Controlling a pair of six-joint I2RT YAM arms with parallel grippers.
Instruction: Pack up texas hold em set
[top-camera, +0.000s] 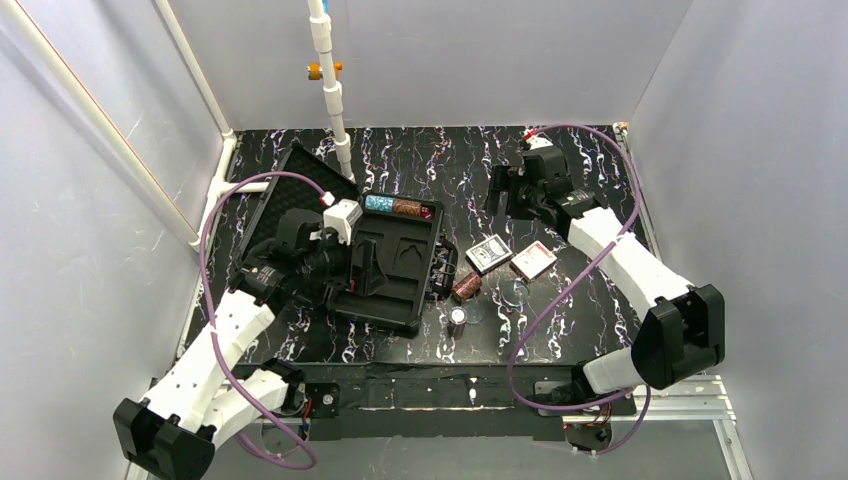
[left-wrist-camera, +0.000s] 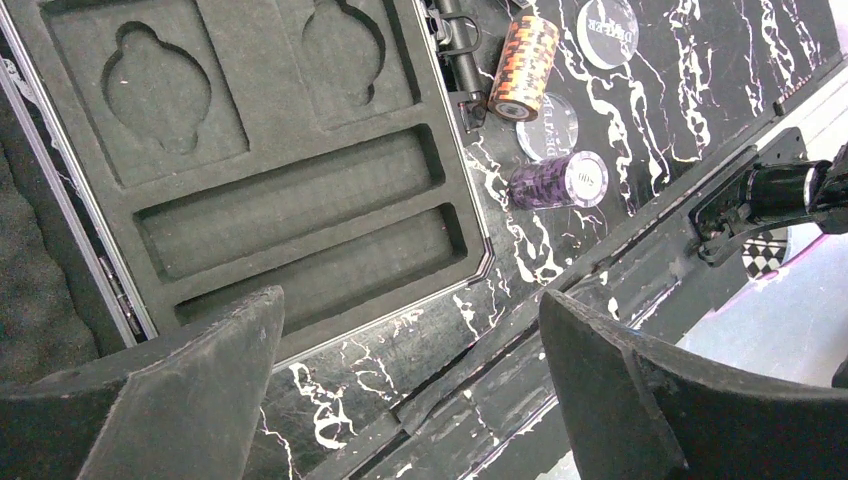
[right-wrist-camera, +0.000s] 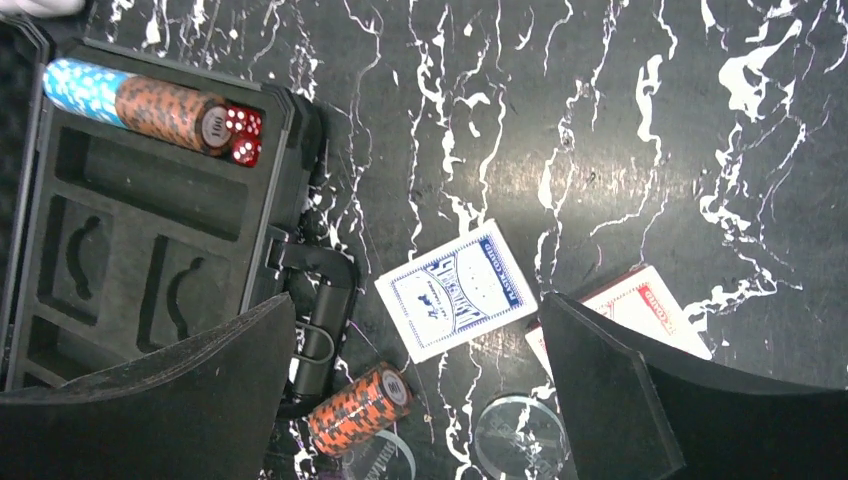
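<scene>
Left gripper (left-wrist-camera: 410, 300) hovered over the near edge of the black hinged plastic case (top-camera: 405, 250), jaws spread wide, nothing between them. Case lay open: teal chip stack (right-wrist-camera: 75, 88) and brown chip stack (right-wrist-camera: 165, 110) in its far slot, red dice (right-wrist-camera: 243, 135) at their end, probably two. On the table right of the case – loose orange-brown chip stack (right-wrist-camera: 360, 408), purple chip stack (left-wrist-camera: 555, 182), clear round disc (right-wrist-camera: 515, 435), blue card deck (right-wrist-camera: 455, 290), red card deck (top-camera: 533, 260). Right gripper (top-camera: 505, 190) hung behind the decks – wide open, empty.
</scene>
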